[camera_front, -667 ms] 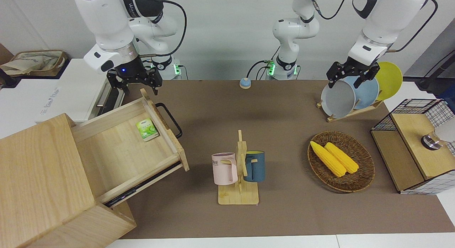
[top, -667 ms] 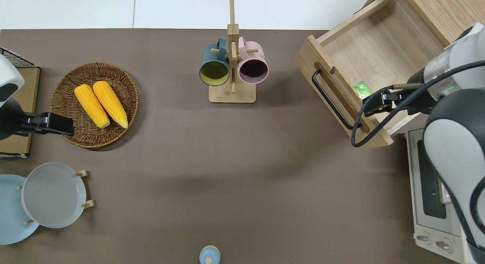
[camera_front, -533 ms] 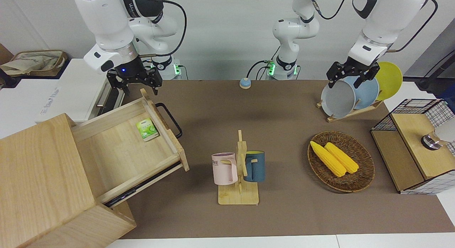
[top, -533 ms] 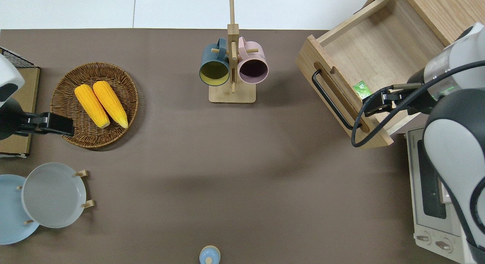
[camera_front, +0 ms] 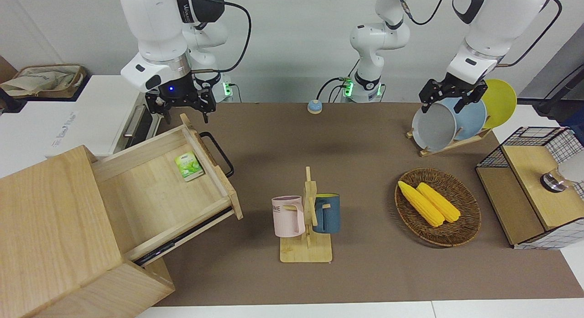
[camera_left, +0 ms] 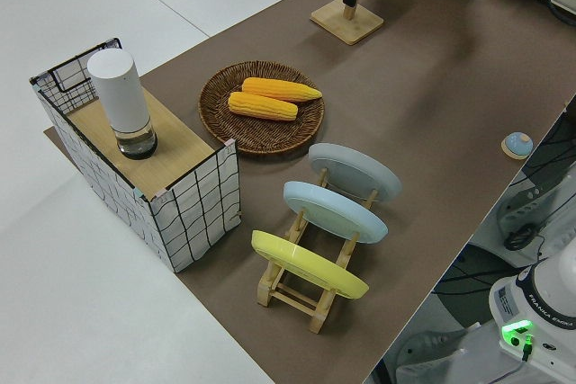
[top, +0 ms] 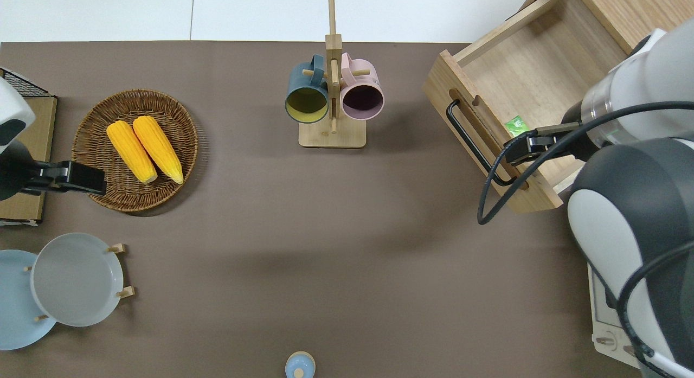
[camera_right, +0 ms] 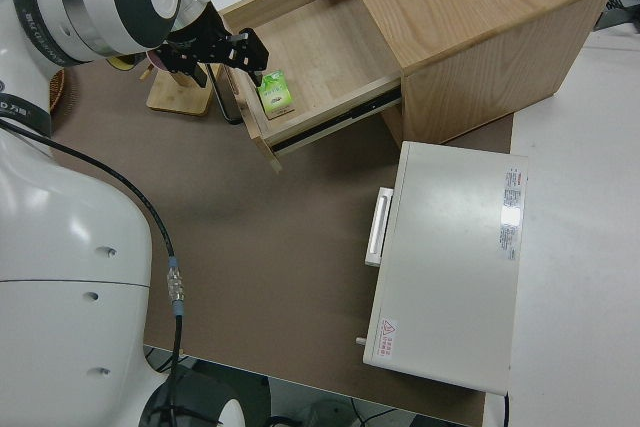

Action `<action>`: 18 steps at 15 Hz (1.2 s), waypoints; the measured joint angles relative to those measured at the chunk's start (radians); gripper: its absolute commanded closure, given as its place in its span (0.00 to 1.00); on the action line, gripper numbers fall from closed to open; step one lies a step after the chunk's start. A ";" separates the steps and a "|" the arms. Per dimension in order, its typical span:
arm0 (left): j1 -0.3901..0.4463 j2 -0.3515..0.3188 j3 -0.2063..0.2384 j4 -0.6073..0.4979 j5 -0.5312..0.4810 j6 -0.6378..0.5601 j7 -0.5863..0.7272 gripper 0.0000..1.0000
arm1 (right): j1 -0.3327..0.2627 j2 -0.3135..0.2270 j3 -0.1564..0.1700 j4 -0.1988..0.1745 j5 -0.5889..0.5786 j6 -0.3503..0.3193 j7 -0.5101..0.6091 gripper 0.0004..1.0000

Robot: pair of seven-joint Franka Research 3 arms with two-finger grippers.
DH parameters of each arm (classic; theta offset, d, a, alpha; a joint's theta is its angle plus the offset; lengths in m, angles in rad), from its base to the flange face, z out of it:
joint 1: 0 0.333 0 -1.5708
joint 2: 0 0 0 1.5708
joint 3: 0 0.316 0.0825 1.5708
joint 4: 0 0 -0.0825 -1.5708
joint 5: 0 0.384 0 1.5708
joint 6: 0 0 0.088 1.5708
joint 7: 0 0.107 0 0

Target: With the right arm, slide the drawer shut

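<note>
The drawer probably slides stiffly on rails, so the right gripper, fingers spread and empty, should push its handle.

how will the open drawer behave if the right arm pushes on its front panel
The drawer is rigid wood on side rails, so it should probably slide straight into the cabinet rather than flex. It holds only a small green packet, so it is likely light. A push near one end of the front, where the right end effector hovers, might skew it slightly.
</note>
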State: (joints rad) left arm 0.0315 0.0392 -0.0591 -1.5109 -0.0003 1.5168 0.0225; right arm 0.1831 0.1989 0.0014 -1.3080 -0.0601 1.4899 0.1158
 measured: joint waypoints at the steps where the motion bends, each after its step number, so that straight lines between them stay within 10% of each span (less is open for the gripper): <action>1: 0.000 0.000 0.000 0.000 0.000 0.000 0.000 0.01 | 0.000 0.000 0.000 0.000 -0.003 0.000 -0.002 0.03; 3: 0.000 0.000 0.000 0.000 0.000 0.000 0.000 0.01 | 0.000 0.000 -0.001 0.000 -0.005 0.000 -0.003 0.23; 6: 0.000 0.000 0.000 0.000 0.000 0.000 0.000 0.00 | 0.000 0.000 -0.001 0.000 -0.006 0.000 -0.004 0.95; 18: 0.000 0.000 0.000 0.000 0.000 0.000 0.000 0.01 | 0.000 0.000 -0.002 0.000 -0.005 0.000 -0.005 1.00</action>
State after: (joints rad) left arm 0.0315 0.0392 -0.0591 -1.5109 -0.0003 1.5168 0.0225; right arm 0.1830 0.1989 -0.0004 -1.3080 -0.0652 1.4902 0.1113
